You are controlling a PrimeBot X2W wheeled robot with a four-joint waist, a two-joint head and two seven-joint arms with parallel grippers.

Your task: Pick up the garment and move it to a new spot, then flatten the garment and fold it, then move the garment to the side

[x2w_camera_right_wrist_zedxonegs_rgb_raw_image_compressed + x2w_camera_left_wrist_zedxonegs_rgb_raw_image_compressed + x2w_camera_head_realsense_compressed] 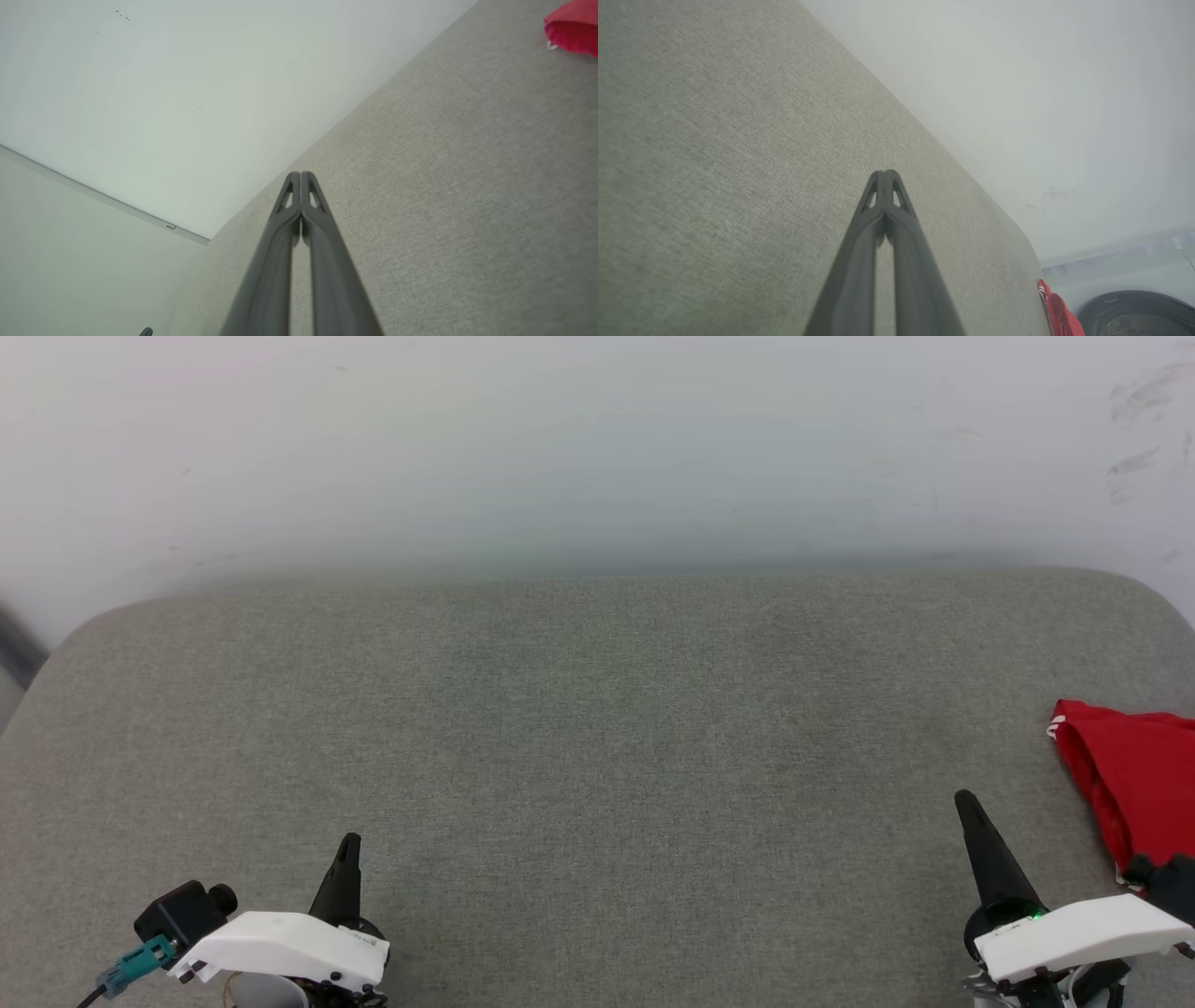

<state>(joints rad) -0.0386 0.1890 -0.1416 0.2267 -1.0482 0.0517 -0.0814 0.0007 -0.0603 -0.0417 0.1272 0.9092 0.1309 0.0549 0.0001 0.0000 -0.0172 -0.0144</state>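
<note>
Closed empty left tool point(350, 845) and right tool point(966, 801), grey fabric surface point(597, 756), red garment point(1134, 775) at right edge, white wall point(597, 448)

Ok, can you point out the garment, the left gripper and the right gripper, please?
garment point(1134, 784): head view, on its red cloth.
left gripper point(886, 175): left wrist view, between the tips of its shut jaws.
right gripper point(301, 175): right wrist view, between the tips of its shut jaws.

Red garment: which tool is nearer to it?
Right. The right tool sits shut just left of the red garment, not touching it; the left tool is far off across the grey cushion, also shut.
</note>
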